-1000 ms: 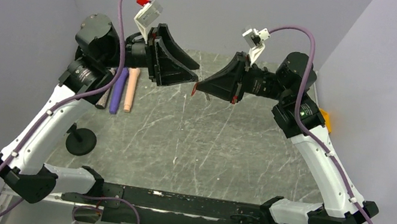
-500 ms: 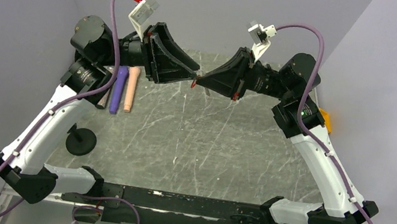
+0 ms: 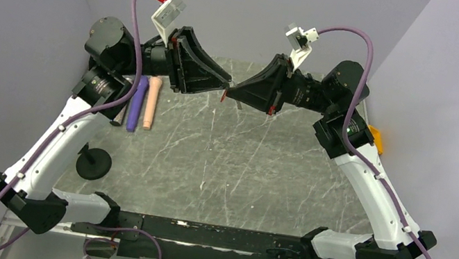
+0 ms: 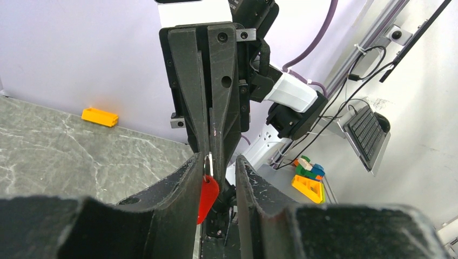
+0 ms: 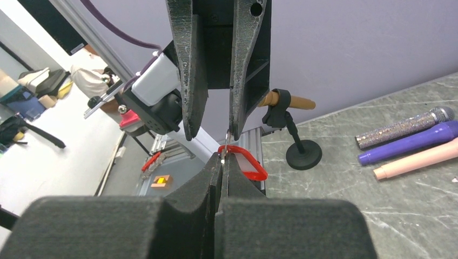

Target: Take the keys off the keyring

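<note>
The keyring is a tiny red tag on a thin metal ring, held up in the air above the middle of the far table. My right gripper is shut on the metal ring, and the red tag hangs just past its tips. My left gripper faces it tip to tip and is open. In the left wrist view the red tag and ring hang between the left fingers, close to one pad. No key shows clearly.
A purple microphone, a pink one and a glittery one lie at the far left of the marble table. A black round stand sits near left. A yellow-orange box lies at the far right edge.
Both grippers have risen a little. They have closed the gap between them, and the left fingers now stand around the ring held by the right gripper.
</note>
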Controlling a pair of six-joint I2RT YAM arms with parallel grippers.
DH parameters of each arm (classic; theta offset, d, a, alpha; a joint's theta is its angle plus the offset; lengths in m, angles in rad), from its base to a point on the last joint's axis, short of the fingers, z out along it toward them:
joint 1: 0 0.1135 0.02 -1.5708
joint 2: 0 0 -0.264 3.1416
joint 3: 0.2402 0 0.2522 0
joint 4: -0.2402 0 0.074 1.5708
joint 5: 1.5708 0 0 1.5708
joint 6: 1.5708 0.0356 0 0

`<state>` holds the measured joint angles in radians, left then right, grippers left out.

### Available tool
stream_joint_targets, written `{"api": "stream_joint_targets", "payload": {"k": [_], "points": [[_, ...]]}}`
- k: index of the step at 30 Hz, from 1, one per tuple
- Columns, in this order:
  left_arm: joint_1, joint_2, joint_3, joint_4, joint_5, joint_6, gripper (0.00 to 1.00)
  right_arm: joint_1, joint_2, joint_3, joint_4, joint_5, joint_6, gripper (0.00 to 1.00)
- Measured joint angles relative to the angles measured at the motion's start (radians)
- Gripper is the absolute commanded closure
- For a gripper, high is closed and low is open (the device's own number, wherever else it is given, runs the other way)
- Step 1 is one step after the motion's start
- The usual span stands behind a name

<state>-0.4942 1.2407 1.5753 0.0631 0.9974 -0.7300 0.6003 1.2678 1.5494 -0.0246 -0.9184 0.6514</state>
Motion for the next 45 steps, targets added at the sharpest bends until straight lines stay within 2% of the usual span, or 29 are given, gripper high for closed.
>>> {"api": "stream_joint_targets", "payload": {"k": [13,20,27,35,41,45], "points": [[0.0,0.0,0.0,-0.009,-0.001,0.003,0.75,0.0,0.0,0.0,0.009,-0.005,0.005,1.0],[0.0,0.0,0.0,-0.019,-0.004,0.006,0.84,0.0,0.0,0.0,0.011,-0.008,0.007,1.0],[0.0,0.0,0.0,-0.032,-0.012,0.013,0.87,0.0,0.0,0.0,0.011,-0.008,0.007,1.0],[-0.003,0.0,0.001,-0.053,-0.015,0.035,1.0,0.0,0.0,0.0,0.011,-0.008,0.008,1.0],[-0.01,0.002,0.017,-0.086,-0.019,0.057,1.0,0.0,0.0,0.0,0.011,-0.011,0.008,1.0],[-0.023,0.021,0.076,-0.181,-0.024,0.127,1.0,-0.001,-0.001,0.0,0.011,-0.019,0.007,1.0]]}}
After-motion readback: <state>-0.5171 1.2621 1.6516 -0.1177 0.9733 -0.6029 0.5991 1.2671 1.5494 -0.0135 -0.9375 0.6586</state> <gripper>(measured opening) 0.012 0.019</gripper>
